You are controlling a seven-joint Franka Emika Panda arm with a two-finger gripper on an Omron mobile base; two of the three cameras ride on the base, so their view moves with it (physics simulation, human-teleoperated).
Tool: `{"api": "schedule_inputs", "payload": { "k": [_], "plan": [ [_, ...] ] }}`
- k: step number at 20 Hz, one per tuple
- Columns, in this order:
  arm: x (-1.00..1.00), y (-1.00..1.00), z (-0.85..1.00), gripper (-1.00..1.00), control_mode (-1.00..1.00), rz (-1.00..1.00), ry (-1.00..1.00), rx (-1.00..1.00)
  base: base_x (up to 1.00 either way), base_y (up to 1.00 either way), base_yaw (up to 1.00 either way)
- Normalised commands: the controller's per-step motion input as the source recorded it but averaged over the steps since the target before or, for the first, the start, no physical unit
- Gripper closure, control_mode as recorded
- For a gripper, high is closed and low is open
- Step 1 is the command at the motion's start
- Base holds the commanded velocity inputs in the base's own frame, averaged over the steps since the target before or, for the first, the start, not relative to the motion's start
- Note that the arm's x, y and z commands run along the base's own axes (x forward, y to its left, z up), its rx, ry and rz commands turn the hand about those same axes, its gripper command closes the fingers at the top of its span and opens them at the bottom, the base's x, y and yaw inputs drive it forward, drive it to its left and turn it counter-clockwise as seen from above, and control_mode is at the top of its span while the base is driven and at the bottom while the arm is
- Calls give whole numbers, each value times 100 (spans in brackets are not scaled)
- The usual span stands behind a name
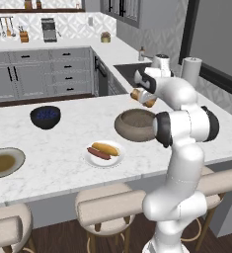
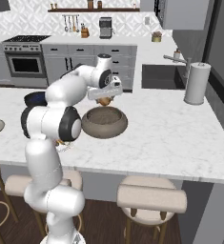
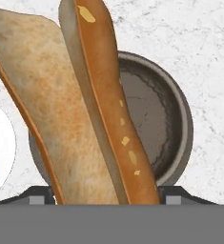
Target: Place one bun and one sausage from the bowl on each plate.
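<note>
While the marbled white surface [image 1: 63, 163] stretches flat and glossy beneath us, we judge the second bun's transfer to be in hand. The wide, matte brown bowl [image 1: 132, 126] sits near the surface's middle, round and shallow, and looks emptied. The white plate [image 1: 90, 159] in front of it already carries a bun and a sausage; the grey-rimmed plate [image 1: 16, 157], far to the left, shows a sausage at its edge but no bun. Our hand [image 1: 143, 97] grips the remaining bun [image 3: 85, 109] above the bowl: long, split, toasted tan crumb with a smooth golden crust. Next we must carry it well left and lower it onto the grey-rimmed plate beside the sausage.
</note>
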Motion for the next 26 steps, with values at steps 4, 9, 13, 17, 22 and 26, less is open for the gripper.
{"api": "schedule_inputs", "payload": {
  "k": [4, 9, 13, 17, 22, 26],
  "plan": [
    [-100, 21, 12, 100, -100, 0, 0, 0, 0, 0, 0],
    [-100, 0, 0, 100, -100, 2, 0, 0, 0, 0, 0],
    [-98, 3, 9, 100, -100, 6, -1, 0, 0, 0, 0],
    [-88, 10, 74, 100, -100, 1, -6, 0, 0, 0, 0],
    [-38, 0, 15, 100, -100, 1, -1, 0, 0, 0, 0],
    [-8, 0, 0, 100, 100, 0, 0, 0, -13, 0, 0]
  ]
}}
